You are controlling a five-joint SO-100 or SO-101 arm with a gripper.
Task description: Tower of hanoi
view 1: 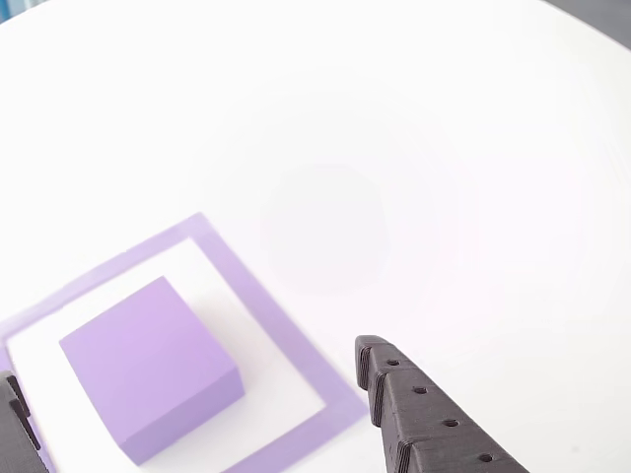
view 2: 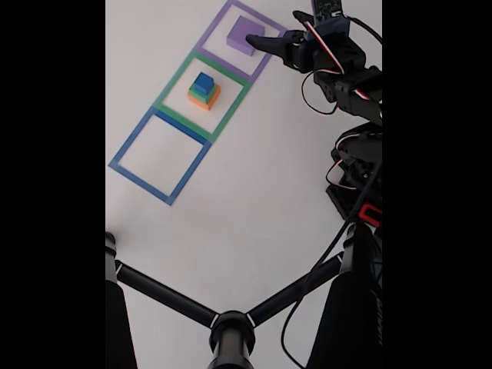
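In the fixed view, going from the left, a blue taped outline lies on the white table with bare surface inside it. Next along the row, the green taped outline encloses a small stack: the orange block at the bottom, the green block on it, the blue block on top. Further on, the purple taped outline holds the purple block, which sits alone and flat on the table. Right of that, the dark arm with red and white wires reaches in, its gripper just beside the purple block's right edge. At this small size I cannot tell whether a fingertip touches the block.

In the other view, the purple block rests inside the purple taped outline, toward the lower left. One dark finger is cut off at the left edge, close to the block's lower left corner; the other finger, ribbed and dotted with small holes, rises from the bottom edge well right of the block, over the tape's right border. The jaws stand spread wide with the block between them, gripping nothing. Both fingers run out of the picture, so their bases are hidden. The table's far part is washed out by glare.

A black tripod crosses the bottom of the fixed view.
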